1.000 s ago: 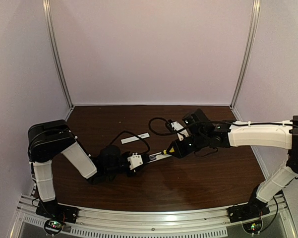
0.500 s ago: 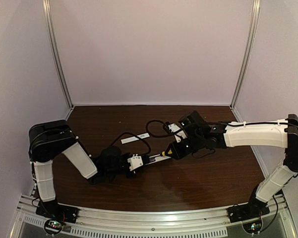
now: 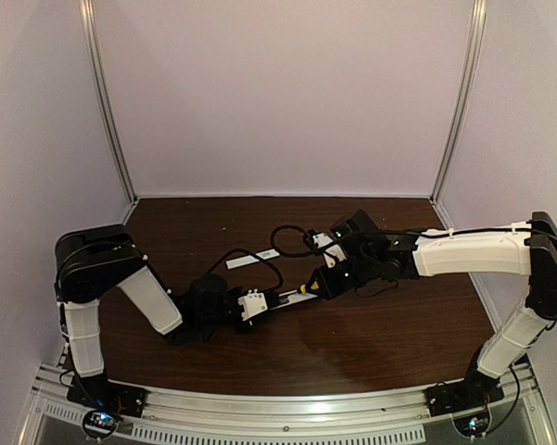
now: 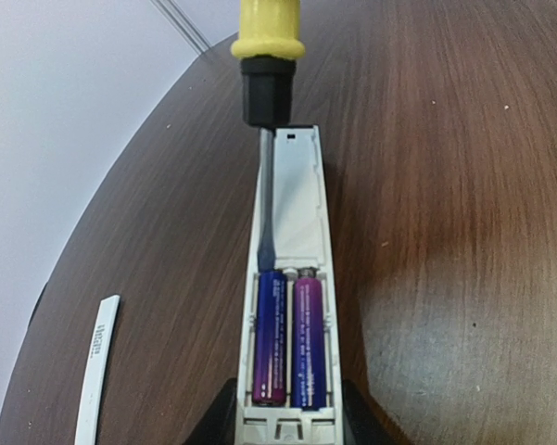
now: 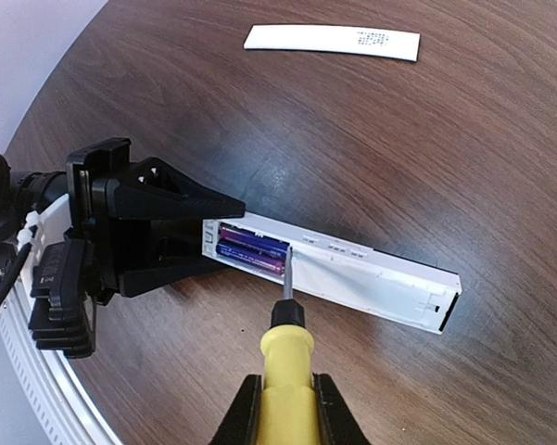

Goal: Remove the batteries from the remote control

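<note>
The remote control [image 5: 352, 271] lies flat on the brown worktop [image 3: 352, 343], roughly at its middle, with its back open and facing up. The left claw [image 3: 271, 302] clamps one end of the remote control between its fingers, partly closed around the white body. The batteries [image 4: 288, 336] sit side by side in the open compartment at that clamped end, both still seated; in the left wrist view one looks blue and the other purple.

The right claw [image 5: 283, 413] is closed tight on the yellow handle of a screwdriver [image 5: 285, 371], which reaches toward the remote control from the opposite side. The blade tip rests at the inner end of the battery compartment, touching or just at the end of the blue battery. A flat white cover strip [image 5: 332, 41] lies on the worktop well apart from the remote control, on its far side.
</note>
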